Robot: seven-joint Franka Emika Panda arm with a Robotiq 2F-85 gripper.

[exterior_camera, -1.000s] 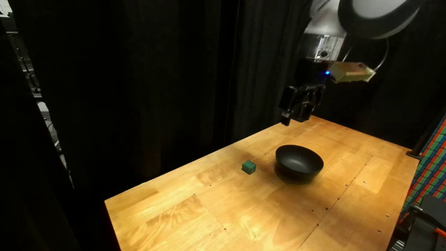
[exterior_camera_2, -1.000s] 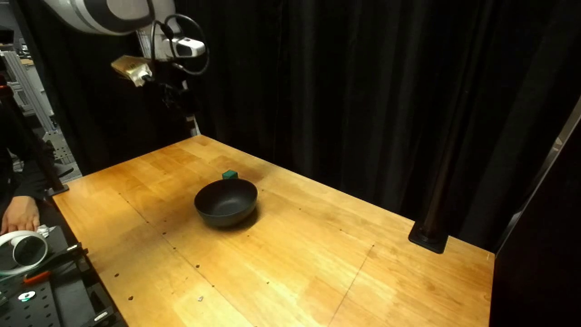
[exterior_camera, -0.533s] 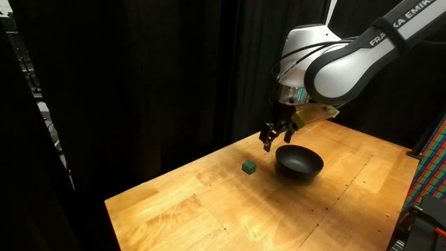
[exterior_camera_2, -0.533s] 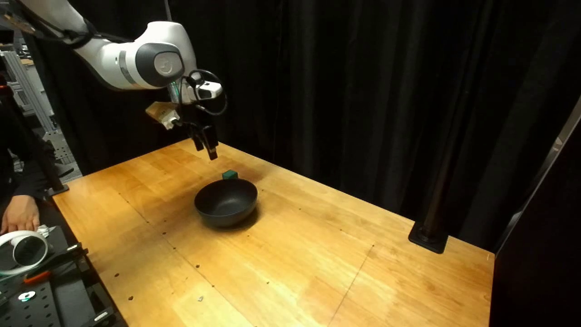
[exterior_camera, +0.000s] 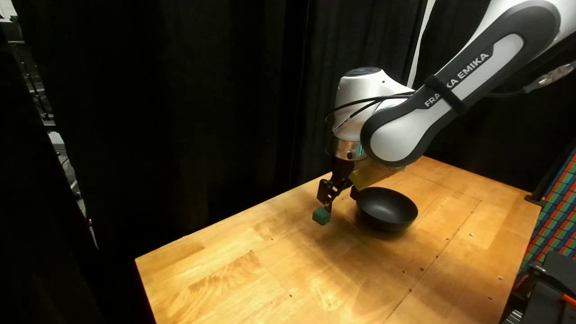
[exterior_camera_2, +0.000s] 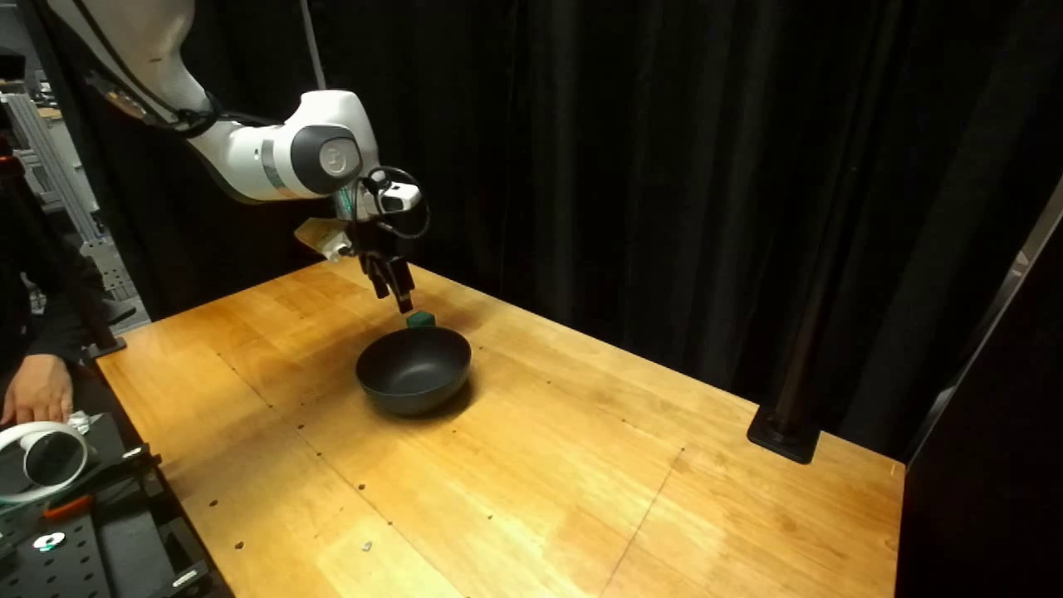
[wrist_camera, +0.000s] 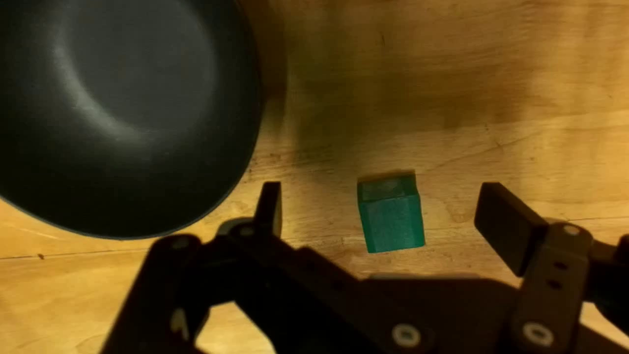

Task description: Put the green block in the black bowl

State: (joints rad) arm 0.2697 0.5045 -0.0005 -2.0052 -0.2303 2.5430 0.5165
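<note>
The green block (exterior_camera: 321,217) is a small dark green cube lying on the wooden table beside the bowl. It also shows in an exterior view (exterior_camera_2: 421,320), partly hidden behind the bowl's rim. The black bowl (exterior_camera: 386,210) stands upright and holds nothing that I can see. My gripper (exterior_camera: 341,200) is open and points down, low above the block. In the wrist view my gripper (wrist_camera: 383,204) has its fingers spread wide, with the green block (wrist_camera: 393,221) showing between them and touching neither. The black bowl (wrist_camera: 216,157) lies close to the left finger.
The wooden table (exterior_camera_2: 531,465) has a black post base (exterior_camera_2: 785,433) at one edge. A black curtain (exterior_camera: 234,112) hangs along the table's far side. A person's hand (exterior_camera_2: 40,390) and a white ring-shaped controller (exterior_camera_2: 54,457) are beside the table.
The arm has come down from high above the table and moved over toward the block. The gripper stays open. The block and the bowl have not moved.
</note>
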